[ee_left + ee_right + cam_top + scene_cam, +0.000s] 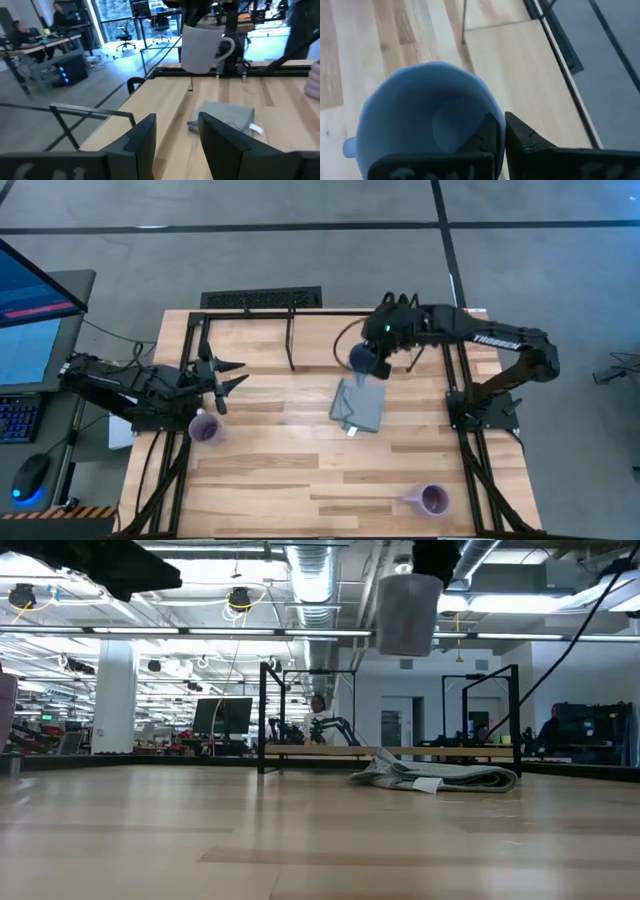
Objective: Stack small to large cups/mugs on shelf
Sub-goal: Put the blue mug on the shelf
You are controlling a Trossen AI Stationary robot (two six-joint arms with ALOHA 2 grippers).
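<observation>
Pale wood-grain worktop [300,470], satin; soft grey cloth [360,406]; smooth matt blue mug [425,117]; thin black metal shelf [290,330].

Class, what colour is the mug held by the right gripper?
Blue-grey mug; the right gripper pinches its rim. The right wrist view shows it best.

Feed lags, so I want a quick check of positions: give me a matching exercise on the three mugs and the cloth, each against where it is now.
Things:
1. blue-grey mug
2. pale lavender mug
3. purple mug
4. grey cloth

Places:
A. lying on the table's middle
B. on the table by the left gripper, which is open and empty
C. lifted above the table, its rim pinched in the right gripper
D. at the table's near edge, right side

Pairs: 1-C, 2-B, 3-D, 4-A
</observation>
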